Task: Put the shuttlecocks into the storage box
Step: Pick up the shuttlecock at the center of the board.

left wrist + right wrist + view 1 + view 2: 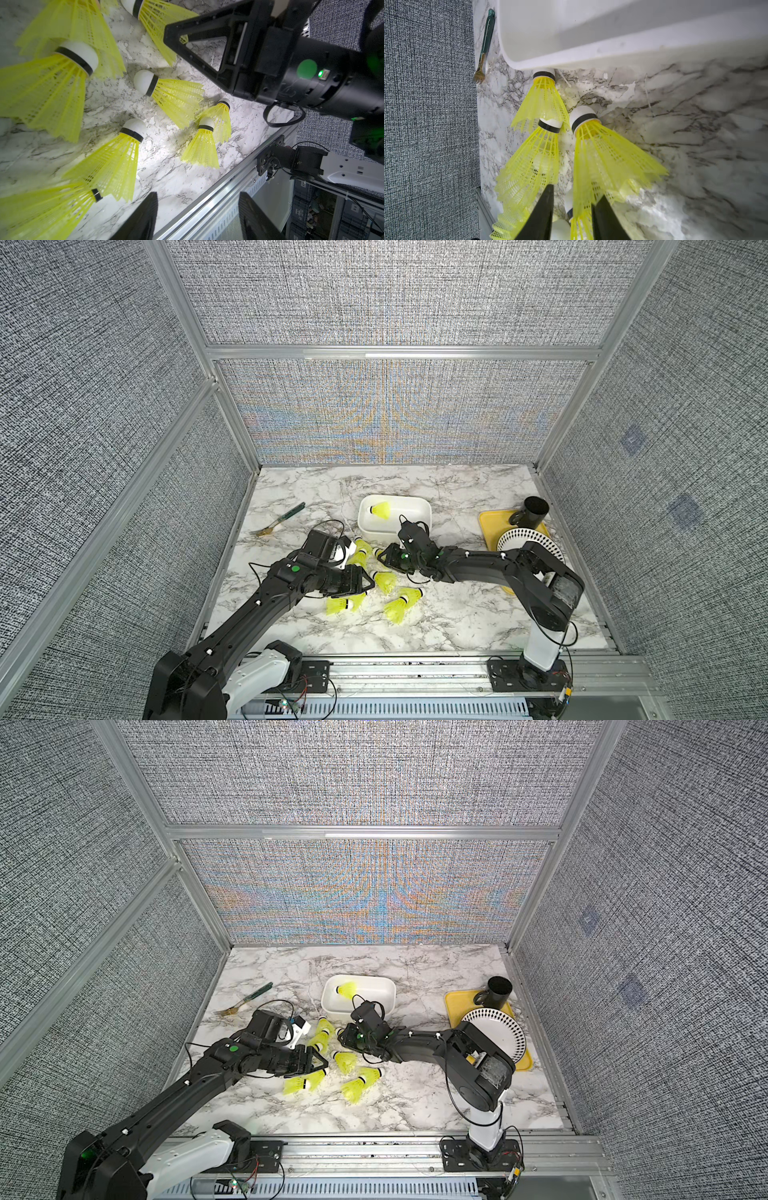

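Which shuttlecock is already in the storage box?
The lone shuttlecock lying on its side at the left end of the storage box, with its white cap pointing left. The others all lie on the marble table in front of the box.

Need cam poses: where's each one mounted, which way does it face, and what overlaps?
Top views: stereo pair high over the front of the table, looking down toward the back wall; shows left arm, right arm.
Left wrist: on the left arm, looks across the shuttlecocks to the front rail; shows left claw, right claw, right arm's base.
Right wrist: on the right arm, faces the storage box and fork; shows right claw.
Shared: shuttlecocks in all four; storage box and fork in top views and right wrist.
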Robot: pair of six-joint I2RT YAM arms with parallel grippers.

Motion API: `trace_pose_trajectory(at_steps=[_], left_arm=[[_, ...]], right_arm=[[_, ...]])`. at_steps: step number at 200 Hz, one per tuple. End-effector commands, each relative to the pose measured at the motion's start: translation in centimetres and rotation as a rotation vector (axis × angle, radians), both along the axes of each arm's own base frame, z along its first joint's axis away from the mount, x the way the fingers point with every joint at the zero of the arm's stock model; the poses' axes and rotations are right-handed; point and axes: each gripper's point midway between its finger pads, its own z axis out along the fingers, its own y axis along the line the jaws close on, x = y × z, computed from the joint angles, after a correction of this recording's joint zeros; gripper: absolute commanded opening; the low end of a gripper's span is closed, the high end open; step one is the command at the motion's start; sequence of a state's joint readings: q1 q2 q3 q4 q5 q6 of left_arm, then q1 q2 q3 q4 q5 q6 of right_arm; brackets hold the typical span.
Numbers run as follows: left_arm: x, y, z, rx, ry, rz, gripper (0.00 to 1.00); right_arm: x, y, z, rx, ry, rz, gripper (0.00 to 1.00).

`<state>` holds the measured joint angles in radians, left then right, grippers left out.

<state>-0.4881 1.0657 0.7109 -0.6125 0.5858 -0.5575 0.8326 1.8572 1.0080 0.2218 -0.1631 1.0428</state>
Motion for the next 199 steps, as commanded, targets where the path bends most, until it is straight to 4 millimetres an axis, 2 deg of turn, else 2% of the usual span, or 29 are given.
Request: trace_pose_trajectory(at_steps=[1, 26, 57, 80, 120, 158, 178, 199], left_arm=[[-0.1, -0.3, 0.2, -0.014, 0.006, -0.022, 0.65], [-0.1, -0.3, 0.3, -0.017, 0.004, -0.021, 0.65], [-0.2, -0.2, 0.4, -0.016, -0.005, -0.016, 0.65], [-0.1, -0.1, 0.5, -0.014, -0.009, -0.009, 0.65], [0.3, -0.2, 0.9, -0.026, -0.021, 0.009, 0.65], [1.4, -0.7, 2.3, -0.039, -0.058, 0.010, 0.65], [2.2, -1.2, 3.3, -0.049, -0.084, 0.003, 0.65], [3.4, -1.6, 4.4, -0.050, -0.118, -0.001, 0.65]], right_arm=[[0.9, 0.5, 0.5, 0.030, -0.027, -0.031, 0.28], [1.3, 0.8, 0.1, 0.021, -0.022, -0.035, 0.21], [1.2, 0.7, 0.1, 0.006, -0.013, -0.036, 0.05], [0.6, 0.5, 0.4, -0.013, 0.009, -0.019, 0.00], [-0.7, 0.2, 3.2, -0.027, -0.012, 0.035, 0.00], [-1.4, -0.7, 6.7, -0.062, -0.074, 0.095, 0.00], [-0.9, -1.2, 8.4, -0.074, -0.110, 0.124, 0.00], [0.7, -1.9, 9.7, -0.087, -0.143, 0.148, 0.00]])
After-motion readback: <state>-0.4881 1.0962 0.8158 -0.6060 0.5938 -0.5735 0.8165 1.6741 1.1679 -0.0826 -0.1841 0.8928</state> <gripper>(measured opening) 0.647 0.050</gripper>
